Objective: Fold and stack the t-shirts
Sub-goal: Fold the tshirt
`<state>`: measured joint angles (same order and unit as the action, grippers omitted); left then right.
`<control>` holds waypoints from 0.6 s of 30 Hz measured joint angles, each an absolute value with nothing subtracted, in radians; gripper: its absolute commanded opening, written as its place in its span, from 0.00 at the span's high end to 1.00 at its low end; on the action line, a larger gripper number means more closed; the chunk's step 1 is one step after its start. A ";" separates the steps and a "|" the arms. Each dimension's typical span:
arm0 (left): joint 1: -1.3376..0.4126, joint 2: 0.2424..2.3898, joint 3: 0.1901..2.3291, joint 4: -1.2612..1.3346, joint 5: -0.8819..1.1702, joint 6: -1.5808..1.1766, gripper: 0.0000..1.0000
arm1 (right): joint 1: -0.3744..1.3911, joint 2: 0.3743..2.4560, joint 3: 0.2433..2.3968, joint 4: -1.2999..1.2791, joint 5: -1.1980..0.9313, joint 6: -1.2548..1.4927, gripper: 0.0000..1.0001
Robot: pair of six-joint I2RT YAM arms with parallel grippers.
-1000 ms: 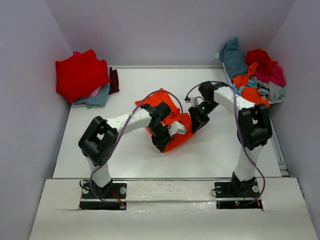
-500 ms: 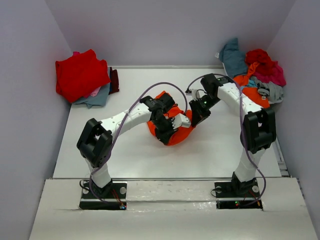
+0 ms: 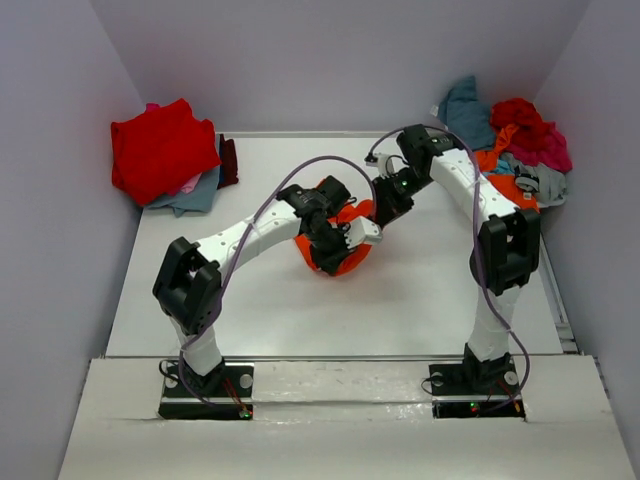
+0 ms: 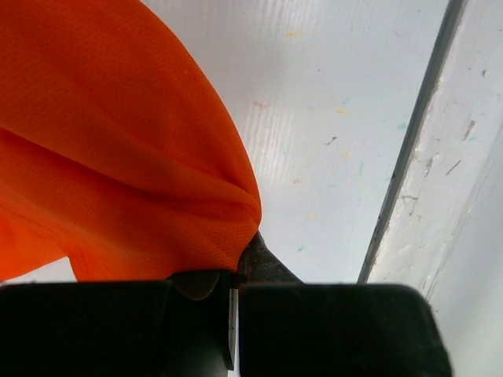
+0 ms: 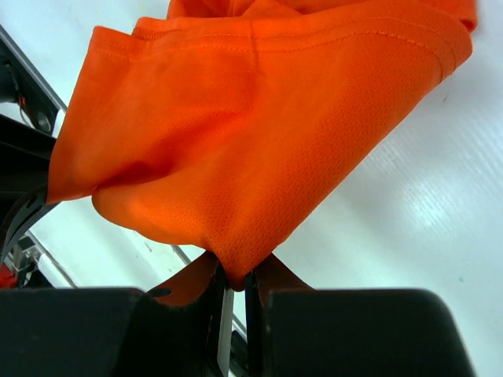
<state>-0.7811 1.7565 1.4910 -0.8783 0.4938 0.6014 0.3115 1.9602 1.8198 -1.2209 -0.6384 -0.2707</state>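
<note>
Here left gripper (image 4: 250, 245) and right gripper (image 5: 236, 276) pinch orange t-shirt (image 5: 259, 118), slung diagonally between them.

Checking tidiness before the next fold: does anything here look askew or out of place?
Yes. In the far left corner the top red t-shirt sits skewed, with a grey t-shirt and a dark red garment sticking out beneath it. Nothing looks damaged.

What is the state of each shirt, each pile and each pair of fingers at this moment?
Orange t-shirt: bunched up, pinched by both arms.
Left fingers: shut on the orange t-shirt.
Right fingers: shut on the orange t-shirt.
Red t-shirt: folded, on top of the far-left stack.
Far-right pile: unfolded, crumpled shirts.
</note>
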 measured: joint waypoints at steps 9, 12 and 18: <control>-0.668 1.757 1.536 -0.855 0.466 0.584 0.94 | 0.311 2.079 1.972 -1.221 -0.639 -0.265 0.90; -0.629 1.757 1.552 -0.854 0.483 0.581 0.94 | 0.311 2.098 2.015 -1.224 -0.639 -0.260 0.90; -0.571 1.778 1.589 -0.857 0.533 0.579 0.94 | 0.311 2.141 2.097 -1.220 -0.644 -0.256 0.90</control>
